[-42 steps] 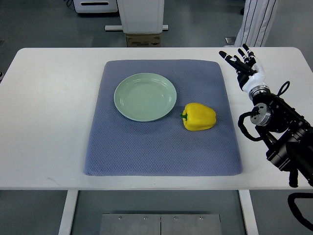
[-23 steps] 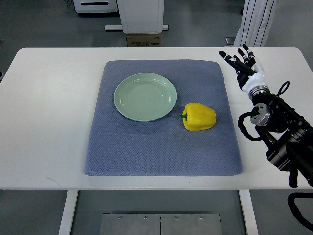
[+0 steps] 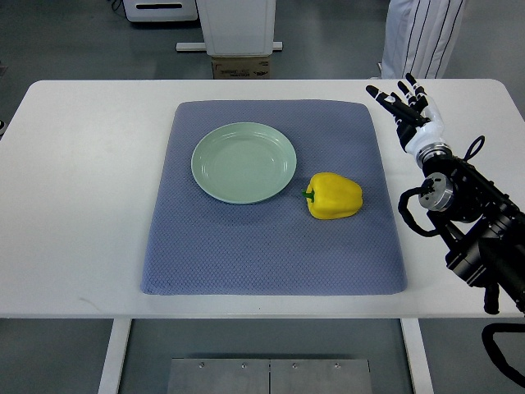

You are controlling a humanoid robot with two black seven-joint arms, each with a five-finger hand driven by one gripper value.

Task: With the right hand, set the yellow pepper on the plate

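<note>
Yellow pepper (image 3: 334, 196) on mat beside plate (image 3: 244, 162), right hand (image 3: 408, 111) well apart, fingers spread

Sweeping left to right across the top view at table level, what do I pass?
Bare table → blue mat → green plate → yellow pepper → right hand, open, over the table's right side.

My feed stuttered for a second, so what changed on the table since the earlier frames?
Nothing on the table moved. The right robot hand hangs open over the far right edge, holding nothing. The pepper lies on the mat beside the empty plate. Only the person behind the table stepped left.
</note>
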